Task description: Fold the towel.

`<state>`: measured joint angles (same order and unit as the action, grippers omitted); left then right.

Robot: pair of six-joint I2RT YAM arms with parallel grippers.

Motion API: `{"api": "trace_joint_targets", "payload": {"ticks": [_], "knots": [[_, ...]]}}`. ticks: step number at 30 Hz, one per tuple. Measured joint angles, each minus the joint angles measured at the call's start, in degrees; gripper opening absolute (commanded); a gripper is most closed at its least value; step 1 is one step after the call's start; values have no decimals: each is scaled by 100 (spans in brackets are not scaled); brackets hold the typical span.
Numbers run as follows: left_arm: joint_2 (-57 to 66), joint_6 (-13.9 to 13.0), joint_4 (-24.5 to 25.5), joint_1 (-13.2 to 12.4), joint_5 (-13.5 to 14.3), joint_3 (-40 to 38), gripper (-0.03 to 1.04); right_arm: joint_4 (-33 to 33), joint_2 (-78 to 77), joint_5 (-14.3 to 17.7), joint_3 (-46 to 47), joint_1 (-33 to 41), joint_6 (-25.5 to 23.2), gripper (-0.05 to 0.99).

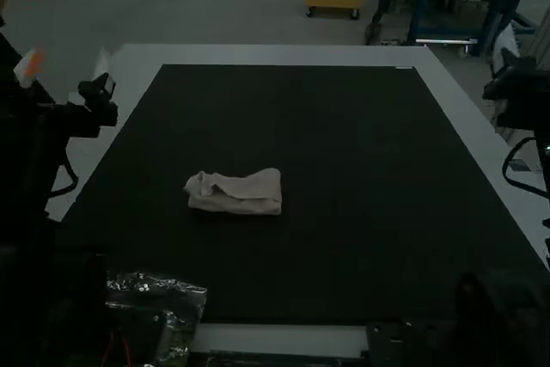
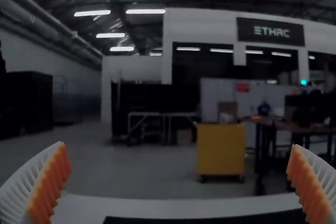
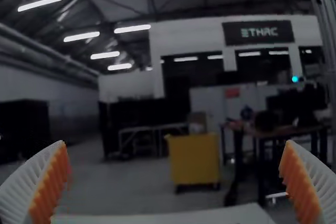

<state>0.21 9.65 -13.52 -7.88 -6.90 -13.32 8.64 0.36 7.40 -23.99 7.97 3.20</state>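
Beige cloth, probably light and limp, our folded towel (image 1: 245, 195) lies left of the dark mat's (image 1: 361, 212) middle, where we'd pinch every layer at its neater right end, left gripper (image 2: 178, 144) and right gripper (image 3: 176, 142) both spread wide, empty.

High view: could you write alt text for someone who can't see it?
A pale towel, folded into a small, slightly rumpled bundle, lies left of centre on a black mat covering most of a light-coloured table. The left gripper and right gripper, both open, are away from it, near the view's upper left and upper right edges.
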Motion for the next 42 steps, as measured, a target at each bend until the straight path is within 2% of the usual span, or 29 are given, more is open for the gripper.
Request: {"api": "trace_joint_targets", "payload": {"ticks": [3,6,8,11,15,18,20,24,31,34,42], "knots": [[0,-131,-380,0,-4,533,97,769,7,87,848,0,273,91],[0,-201,-570,0,-13,804,97,1558,4,402,1617,0,472,91],[0,-236,-555,0,-11,881,97,1755,7,673,2094,0,605,91],[0,-254,-501,0,168,1115,97,994,31,999,2371,0,673,91],[22,-273,452,0,798,1300,97,59,20,1217,2367,0,529,91],[17,-140,981,-7,1051,1303,97,-225,20,1259,2369,0,424,91],[20,-129,1248,-4,1156,1303,97,-330,20,1259,2367,0,389,91],[20,-275,1252,-4,1204,1303,97,-599,20,1167,2367,0,358,91],[20,-409,1292,-11,1207,1300,97,-728,20,555,2367,0,343,91],[20,-411,1292,-11,1207,1303,97,-737,20,389,2367,0,341,91],[20,-413,1292,-11,1207,1300,97,-750,20,240,2367,0,341,91]]}}
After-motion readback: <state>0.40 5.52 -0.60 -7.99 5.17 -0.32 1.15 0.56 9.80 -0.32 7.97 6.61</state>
